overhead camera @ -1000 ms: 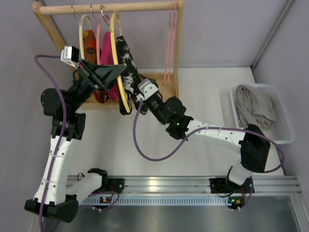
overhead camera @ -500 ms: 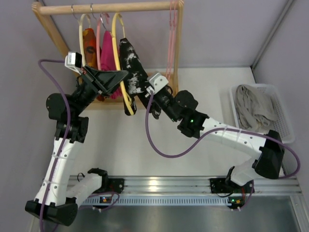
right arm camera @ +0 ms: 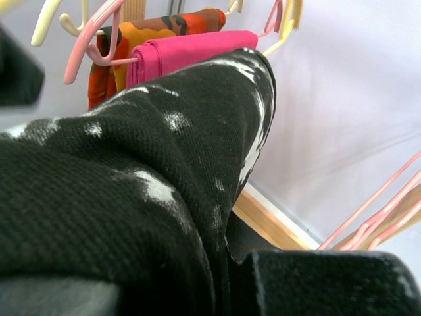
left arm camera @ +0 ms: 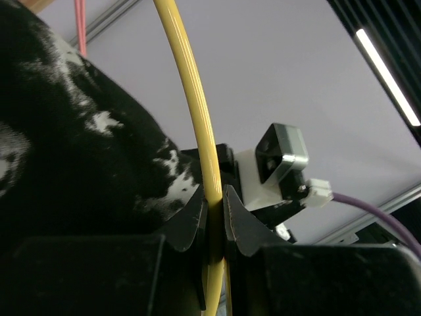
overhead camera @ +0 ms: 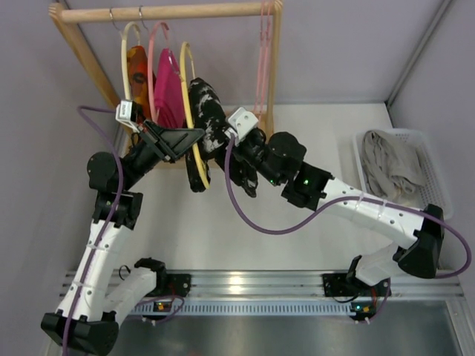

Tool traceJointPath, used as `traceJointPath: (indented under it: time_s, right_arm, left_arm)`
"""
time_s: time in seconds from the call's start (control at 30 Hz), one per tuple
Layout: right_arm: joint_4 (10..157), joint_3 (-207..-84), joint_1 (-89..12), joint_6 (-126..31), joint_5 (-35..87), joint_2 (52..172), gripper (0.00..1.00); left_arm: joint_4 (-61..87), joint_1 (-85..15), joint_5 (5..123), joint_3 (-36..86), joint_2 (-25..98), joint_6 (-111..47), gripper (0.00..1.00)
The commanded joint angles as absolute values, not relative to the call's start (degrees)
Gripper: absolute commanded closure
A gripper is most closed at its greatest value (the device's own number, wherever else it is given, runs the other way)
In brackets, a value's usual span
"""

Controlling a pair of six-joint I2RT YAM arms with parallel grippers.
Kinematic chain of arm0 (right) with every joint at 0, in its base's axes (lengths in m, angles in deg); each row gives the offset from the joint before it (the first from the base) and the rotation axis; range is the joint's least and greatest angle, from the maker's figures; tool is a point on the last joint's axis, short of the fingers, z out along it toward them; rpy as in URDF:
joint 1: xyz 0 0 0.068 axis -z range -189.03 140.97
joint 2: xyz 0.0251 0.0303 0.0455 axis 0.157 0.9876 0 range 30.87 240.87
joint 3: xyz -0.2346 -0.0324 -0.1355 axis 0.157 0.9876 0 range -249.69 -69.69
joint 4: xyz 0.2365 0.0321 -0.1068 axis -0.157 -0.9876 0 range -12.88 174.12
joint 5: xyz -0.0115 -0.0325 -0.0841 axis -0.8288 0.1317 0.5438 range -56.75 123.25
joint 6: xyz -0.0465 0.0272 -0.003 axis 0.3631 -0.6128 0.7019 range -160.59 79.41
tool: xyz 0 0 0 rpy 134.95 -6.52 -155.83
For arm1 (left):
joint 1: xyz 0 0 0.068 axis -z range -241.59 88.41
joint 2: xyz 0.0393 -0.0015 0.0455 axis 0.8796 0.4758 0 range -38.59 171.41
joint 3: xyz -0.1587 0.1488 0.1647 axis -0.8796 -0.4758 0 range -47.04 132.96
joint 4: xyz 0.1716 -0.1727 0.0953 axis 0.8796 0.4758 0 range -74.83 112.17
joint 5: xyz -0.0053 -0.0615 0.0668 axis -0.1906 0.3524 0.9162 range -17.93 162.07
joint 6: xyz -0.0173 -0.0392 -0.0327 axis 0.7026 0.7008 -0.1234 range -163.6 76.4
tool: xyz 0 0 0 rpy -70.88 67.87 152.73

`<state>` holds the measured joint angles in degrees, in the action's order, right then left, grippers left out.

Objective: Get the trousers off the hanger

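In front of the wooden rack, at the far left of the table, the trousers hang bunched against the right side of the hanger. They lie between the hanger and the right gripper. They are a small garment of black, coarse-woven cloth, flecked with uneven white splotches and folded into soft, rounded humps. In the right wrist view the cloth fills about half the frame and covers one of the fingers, which are closed on a fold of it. The left gripper pinches the thin, bright yellow rod of the hanger, its two dark tips tight against either side, with the trousers just to the left of them in its wrist view. The hanger's hook is off the rail. Left of the hanger on the rack hang a pink garment and an orange garment.
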<state>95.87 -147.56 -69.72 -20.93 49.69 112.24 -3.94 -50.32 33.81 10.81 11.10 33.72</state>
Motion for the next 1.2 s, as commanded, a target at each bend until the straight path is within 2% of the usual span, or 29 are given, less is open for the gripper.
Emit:
traceJointPath:
  time_s: [0.0, 0.83, 0.93, 1.17]
  right_arm:
    - [108.30, -156.70, -69.32, -23.10, 50.47, 104.35, 1.00]
    - [108.12, -170.06, -68.01, -18.35, 53.46, 98.29, 1.00]
    - [105.76, -170.06, -63.98, -21.15, 54.42, 95.75, 1.00]
    - [98.20, -163.05, -44.38, -29.85, 57.68, 85.03, 1.00]
  left_arm:
    - [-0.57, -50.87, 35.94, 8.43, 9.49, 25.67, 1.00]
    - [10.42, -50.87, 34.80, -0.19, 6.23, 15.29, 1.00]
    - [10.34, -50.87, 32.61, -1.24, 5.97, 14.32, 1.00]
    - [10.34, -50.69, 30.41, -0.81, 6.49, 13.09, 1.00]
